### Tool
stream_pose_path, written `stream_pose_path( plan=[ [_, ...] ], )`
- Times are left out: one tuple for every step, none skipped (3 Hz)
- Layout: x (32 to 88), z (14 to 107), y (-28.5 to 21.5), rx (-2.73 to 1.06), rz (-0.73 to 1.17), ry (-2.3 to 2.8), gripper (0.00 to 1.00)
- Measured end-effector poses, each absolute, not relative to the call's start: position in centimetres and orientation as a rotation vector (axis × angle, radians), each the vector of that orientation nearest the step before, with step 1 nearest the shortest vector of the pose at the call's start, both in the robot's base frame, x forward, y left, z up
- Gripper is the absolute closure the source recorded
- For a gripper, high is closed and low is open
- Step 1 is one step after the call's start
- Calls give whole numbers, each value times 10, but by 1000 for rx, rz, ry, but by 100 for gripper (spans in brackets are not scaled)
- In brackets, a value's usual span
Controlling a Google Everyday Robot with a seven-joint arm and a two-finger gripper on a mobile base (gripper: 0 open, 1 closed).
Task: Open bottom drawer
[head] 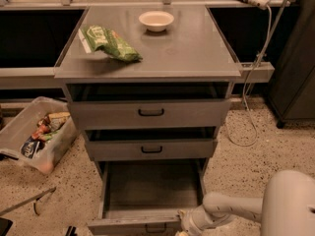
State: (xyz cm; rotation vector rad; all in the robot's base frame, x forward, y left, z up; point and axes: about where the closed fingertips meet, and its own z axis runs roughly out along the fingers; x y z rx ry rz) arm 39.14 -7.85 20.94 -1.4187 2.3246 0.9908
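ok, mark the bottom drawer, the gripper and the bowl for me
bottom drawer (152, 187), camera view, bare inner floor of the pulled-out drawer.
gripper (184, 221), camera view, its tip, at the drawer front's right end.
bowl (156, 20), camera view, centre of its inside.

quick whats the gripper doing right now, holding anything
gripper: low by the right end of the bottom drawer front, which is pulled well out; open; whether it is holding anything cannot be told.
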Motion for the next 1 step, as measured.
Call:
stream_pose_path(
  plan=[
    [393,210,-79,-1419,991,2325,0]
  ],
)
